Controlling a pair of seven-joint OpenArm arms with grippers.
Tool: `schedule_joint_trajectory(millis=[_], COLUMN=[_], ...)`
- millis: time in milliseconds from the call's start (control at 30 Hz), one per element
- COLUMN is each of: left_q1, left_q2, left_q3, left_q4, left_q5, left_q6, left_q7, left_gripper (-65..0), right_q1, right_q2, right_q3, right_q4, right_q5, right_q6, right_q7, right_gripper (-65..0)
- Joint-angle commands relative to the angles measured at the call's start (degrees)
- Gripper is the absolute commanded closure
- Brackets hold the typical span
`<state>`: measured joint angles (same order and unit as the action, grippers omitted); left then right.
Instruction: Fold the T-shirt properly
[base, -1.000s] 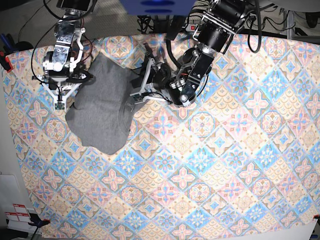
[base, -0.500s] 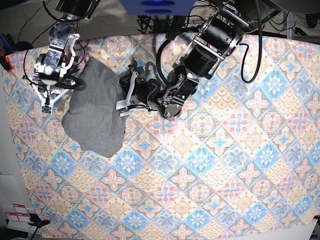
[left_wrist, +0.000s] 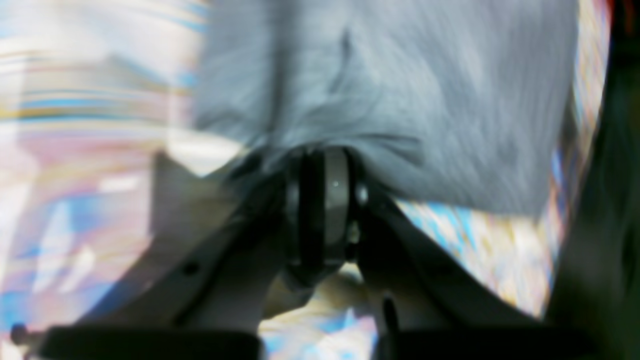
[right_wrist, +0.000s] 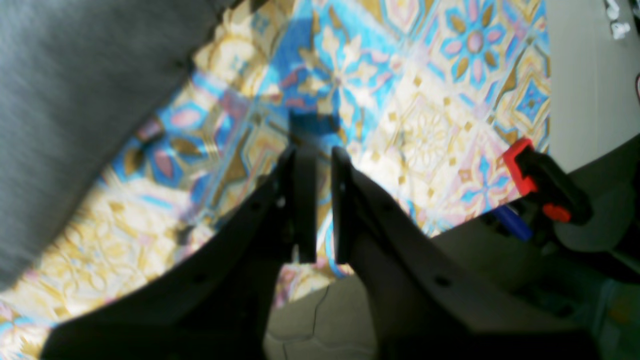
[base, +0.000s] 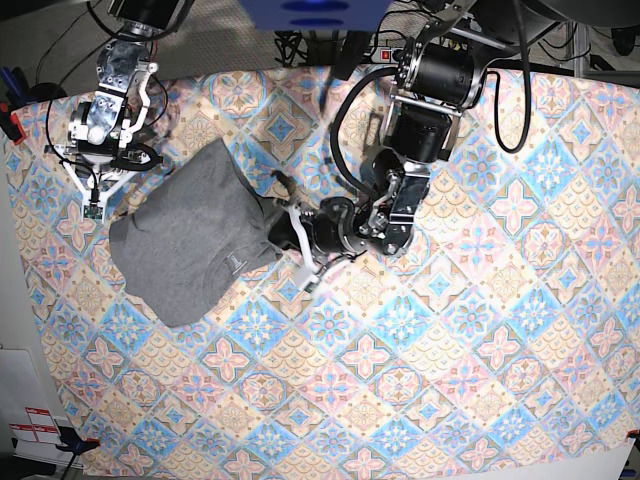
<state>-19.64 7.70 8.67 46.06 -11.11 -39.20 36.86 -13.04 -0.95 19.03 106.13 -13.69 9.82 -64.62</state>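
The heather-grey T-shirt lies bunched on the left part of the patterned tablecloth, with a small pale mark near its right side. My left gripper is low at the shirt's right edge and shut on the grey fabric; the left wrist view is blurred, with its fingertips buried in the cloth. My right gripper hangs over bare tablecloth left of the shirt, apart from it. In the right wrist view its jaws are nearly together and hold nothing, with the shirt at the upper left.
A red clamp grips the tablecloth at the table's left edge. Cables and a power strip lie along the back edge. The white floor strip runs beside the table's left side.
My left gripper has pulled the shirt's right edge toward the front and right, and the shirt has shifted forward and spread wider. My right gripper has drawn left off the shirt.
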Motion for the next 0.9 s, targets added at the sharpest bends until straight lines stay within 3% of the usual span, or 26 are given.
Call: schedule_joint_trajectory(millis=[0, 100, 367, 500, 733, 867], left_q1=[-1.50, -3.17, -4.49, -1.86, 6.41, 9.75], left_q2=[1.04, 1.30, 1.30, -3.18, -13.73, -17.33], left_q3=[-0.97, -1.06, -1.77, -1.77, -1.68, -3.17], left_q4=[0.93, 0.75, 1.19, 5.50, 27.91, 35.39], left_q5=[-1.33, -0.97, -1.50, -3.96, -8.36, -9.85], left_q6=[-0.80, -0.80, -0.80, -0.80, -0.80, -0.80], left_q7=[-3.15, -7.89, -7.81, -7.46, -1.48, 0.37], left_gripper=[-6.1, -6.1, -5.6, -5.7, -5.9, -5.9], right_q1=[0.07, -0.54, -0.02, 2.71, 3.94, 7.19], right_q2=[0.56, 0.64, 4.16, 4.07, 4.07, 3.98], right_q3=[0.01, -0.96, -13.62, -14.94, -18.37, -20.65], right_q4=[0.82, -0.59, -8.32, -13.34, -19.84, -22.30], right_q5=[-0.42, -0.42, -0.06, 0.02, 5.47, 6.53], right_q6=[0.07, 0.15, 0.15, 0.15, 0.24, 0.24], right_q7=[0.75, 0.75, 0.75, 0.66, 3.92, 3.92], right_gripper=[-5.1, -5.1, -5.0, -5.0, -5.0, -5.0])
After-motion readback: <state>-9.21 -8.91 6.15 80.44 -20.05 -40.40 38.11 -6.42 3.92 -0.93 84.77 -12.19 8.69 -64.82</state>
